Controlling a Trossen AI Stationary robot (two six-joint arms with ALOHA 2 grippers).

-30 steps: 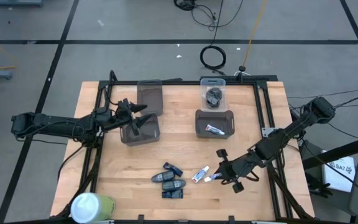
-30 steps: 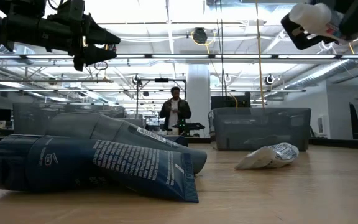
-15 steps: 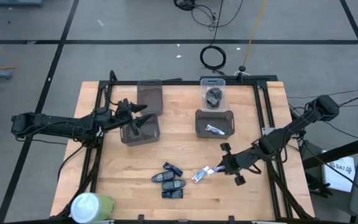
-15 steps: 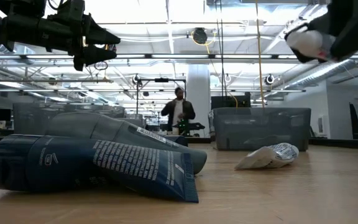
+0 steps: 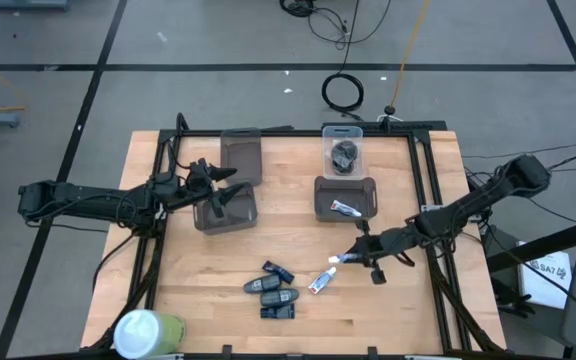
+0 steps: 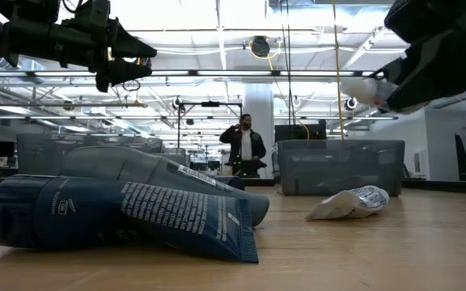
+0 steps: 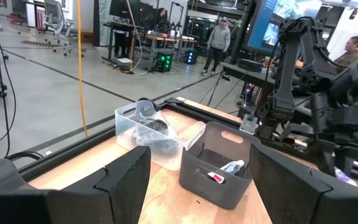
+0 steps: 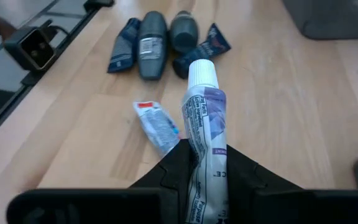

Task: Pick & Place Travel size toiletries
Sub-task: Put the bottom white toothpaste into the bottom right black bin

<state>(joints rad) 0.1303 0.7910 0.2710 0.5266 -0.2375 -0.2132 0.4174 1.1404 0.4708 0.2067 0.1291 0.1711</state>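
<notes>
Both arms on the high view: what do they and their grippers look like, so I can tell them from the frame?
Both are dark, slim, jointed arms with black cabling trailing off the table's sides. The left gripper and the right gripper each end in two dark, blocky fingers. In the left wrist view the fingers look like broad matte black plates. No markings can be made out.

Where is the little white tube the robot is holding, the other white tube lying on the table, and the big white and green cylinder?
held white tube [image 8: 202, 109], right wrist view, middle of its body
lying white tube [image 8: 158, 124], right wrist view, its middle
white-and-green cylinder [image 5: 144, 333], high view, its white top
</notes>
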